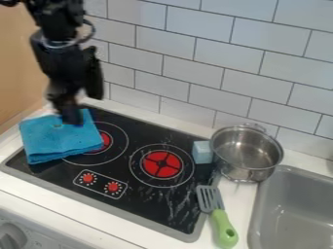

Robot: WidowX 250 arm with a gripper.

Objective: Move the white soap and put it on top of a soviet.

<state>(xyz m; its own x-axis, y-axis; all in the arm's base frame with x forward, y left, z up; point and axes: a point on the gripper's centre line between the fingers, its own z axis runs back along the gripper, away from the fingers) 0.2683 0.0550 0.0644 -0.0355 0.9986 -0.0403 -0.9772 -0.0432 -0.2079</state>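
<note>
Wall: pale rectangular tiles with dark joints, behind the work area; a tan panel adjoins at the left.
Counter: white surface, carrying the stove and bordering the sink.
Stove: black top with a grey rim; two red-centred burners, the left and the right; two small red dials on an outlined panel near the front.
Front panel: white, below the counter edge, with a grey knob at the lower left.
Arm: black, entering at the upper left from where I stand and hanging down toward the cloth.
Gripper: at the rear left of the stove, its lower end directly in front of or above the rear part of the cloth; contact cannot be confirmed.
Gripper state: I cannot tell.
Cloth: blue, folded, lying on the left side of the stove, its right part over the left burner.
Soap: pale bluish-white block, at the rear right of the stove, immediately left of the pot; well apart from the cloth and the gripper.
Pot: shiny metal, upright, between the stove and the sink.
Spatula: grey slotted head on the right rim of the stove, green handle on the counter.
Sink: grey basin, right of the pot and the spatula.
</note>
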